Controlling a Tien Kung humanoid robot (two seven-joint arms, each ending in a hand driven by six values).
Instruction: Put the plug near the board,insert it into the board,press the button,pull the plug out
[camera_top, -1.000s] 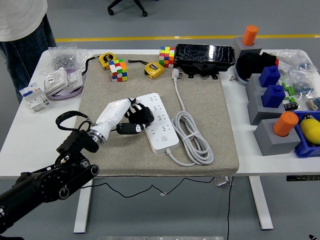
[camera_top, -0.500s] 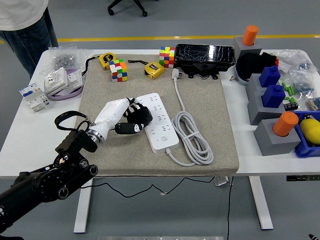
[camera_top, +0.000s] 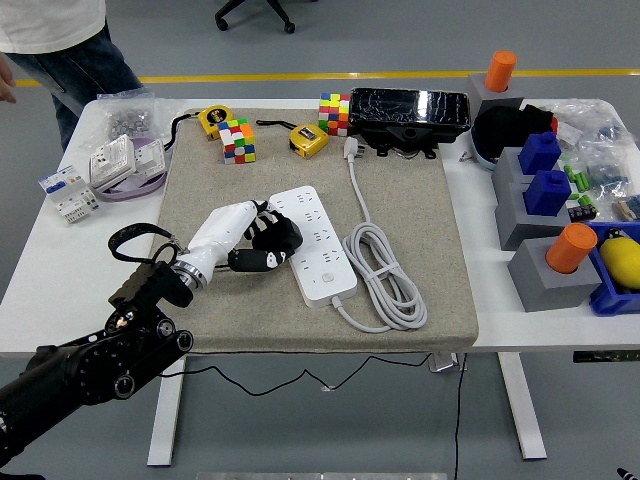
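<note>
Grey floor with one yellow line runs behind the white desk (camera_top: 60, 290), and a tan mat (camera_top: 400, 210) covers its middle. My left hand (camera_top: 255, 240) lies on the mat at the left edge of the board (camera_top: 312, 240), its dark fingers (camera_top: 272, 236) curled, touching the board's side. Whether they grip anything I cannot tell; the palm side is hidden. My right hand is out of the picture.

One board, white, lies slanted on the mat with its near end toward me. One plug (camera_top: 351, 147) lies well apart from it, at the mat's far edge, not inserted. Its white cable (camera_top: 385, 275) runs down to a loose coil just right of the board and joins the board's near end.

Beyond the board I count two colour cubes (camera_top: 237, 139), the second (camera_top: 334, 113) further right, and two yellow tape measures (camera_top: 213, 119), the other (camera_top: 308, 138) between the cubes. One black case (camera_top: 410, 112) sits behind the plug.

At the right: two orange cylinders (camera_top: 571, 247) on grey blocks, two blue blocks (camera_top: 548, 190), and a blue bin (camera_top: 615, 285) cut off by the edge. Small parts in clear bags there are too jumbled to count.

At the far left lie white switch parts (camera_top: 70, 192). A person (camera_top: 60, 40) stands at the far corner, mostly cut off.
</note>
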